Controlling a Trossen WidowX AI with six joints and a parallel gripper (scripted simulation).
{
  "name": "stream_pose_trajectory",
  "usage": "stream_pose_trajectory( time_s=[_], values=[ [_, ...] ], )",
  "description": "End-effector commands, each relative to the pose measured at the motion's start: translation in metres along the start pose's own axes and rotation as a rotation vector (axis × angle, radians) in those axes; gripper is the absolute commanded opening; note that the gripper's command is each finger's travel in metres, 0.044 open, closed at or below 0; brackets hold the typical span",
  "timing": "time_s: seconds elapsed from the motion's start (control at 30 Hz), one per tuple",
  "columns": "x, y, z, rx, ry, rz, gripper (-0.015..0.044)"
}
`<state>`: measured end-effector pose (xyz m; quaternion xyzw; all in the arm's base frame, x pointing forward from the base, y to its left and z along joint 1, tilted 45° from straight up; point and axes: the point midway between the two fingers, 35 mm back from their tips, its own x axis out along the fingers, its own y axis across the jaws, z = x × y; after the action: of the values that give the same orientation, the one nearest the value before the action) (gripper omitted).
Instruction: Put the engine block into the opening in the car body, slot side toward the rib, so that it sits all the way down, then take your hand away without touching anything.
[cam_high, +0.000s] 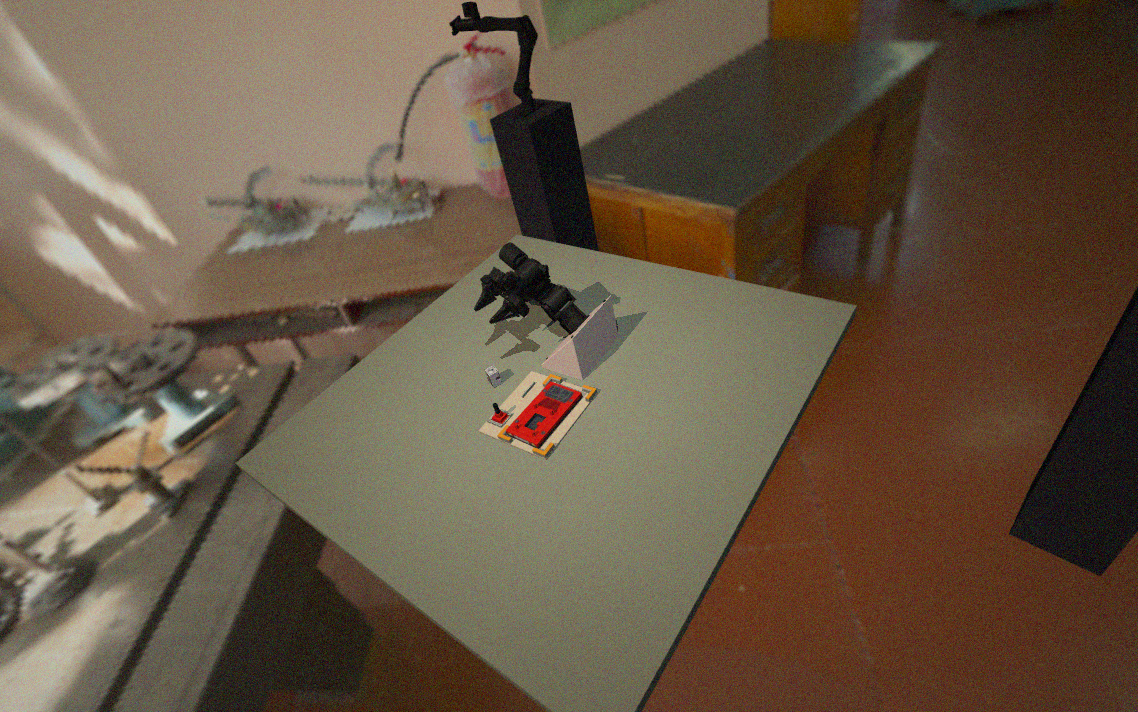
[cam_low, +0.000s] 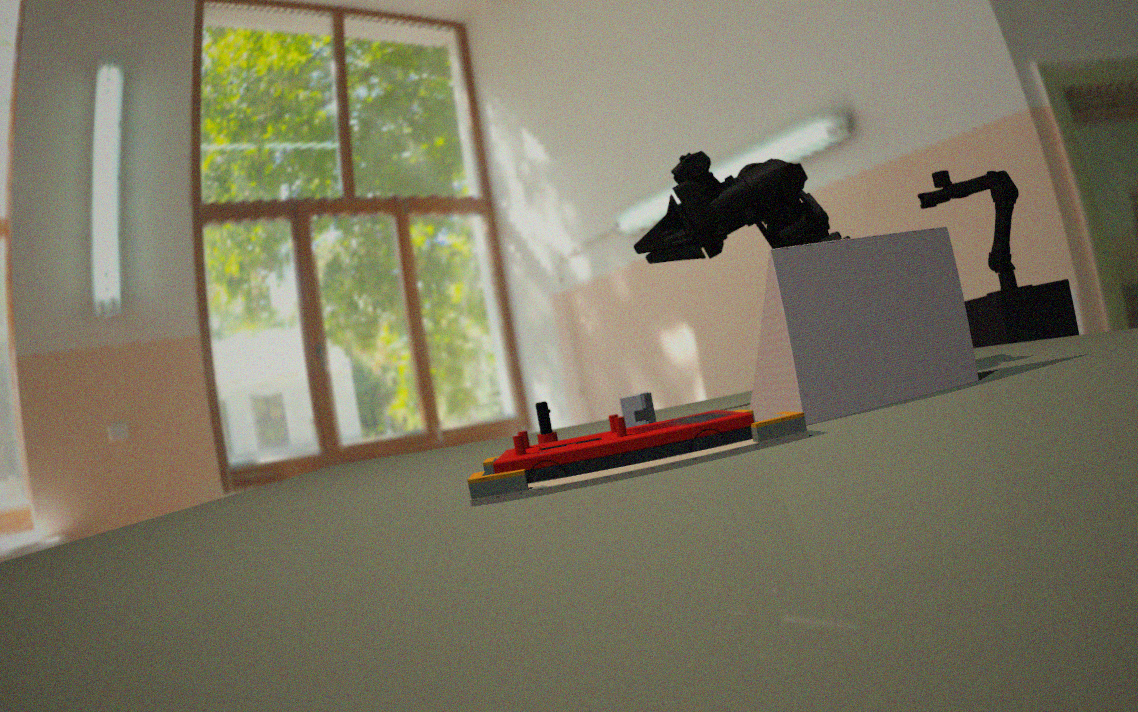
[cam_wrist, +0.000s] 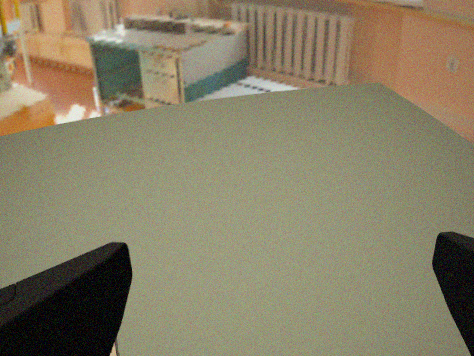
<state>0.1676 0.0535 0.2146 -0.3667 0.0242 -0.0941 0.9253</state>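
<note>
The engine block, a small light grey block (cam_high: 492, 376) (cam_low: 629, 408) with a dark slot in one side, stands on the table beside the board, away from the car body. The red car body (cam_high: 555, 414) (cam_low: 671, 434) lies between orange-topped corner pieces on a cream board (cam_high: 537, 380). A dark rectangular opening (cam_high: 534, 421) shows in it; the rib cannot be made out. My gripper (cam_high: 484, 314) (cam_low: 642, 254) (cam_wrist: 282, 265) is open and empty, high above the table behind the block. The wrist view shows neither block nor car body.
A tall pale wedge-shaped block (cam_high: 591, 340) (cam_low: 872, 327) stands between my arm's base and the board. A small red piece with an upright black post (cam_high: 497, 414) (cam_low: 544, 419) is on the board's side nearest the engine block. Another black arm (cam_high: 527, 58) (cam_low: 1002, 226) stands beyond the table.
</note>
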Motion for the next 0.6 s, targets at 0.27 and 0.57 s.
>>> stream_pose_trajectory(
  time_s=[0.27, 0.57],
  values=[
    [0.009, 0.003, 0.02, -0.009, -0.029, -0.001, 0.044],
    [0.022, 0.011, 0.035, -0.119, -0.008, 0.015, 0.044]
  ],
)
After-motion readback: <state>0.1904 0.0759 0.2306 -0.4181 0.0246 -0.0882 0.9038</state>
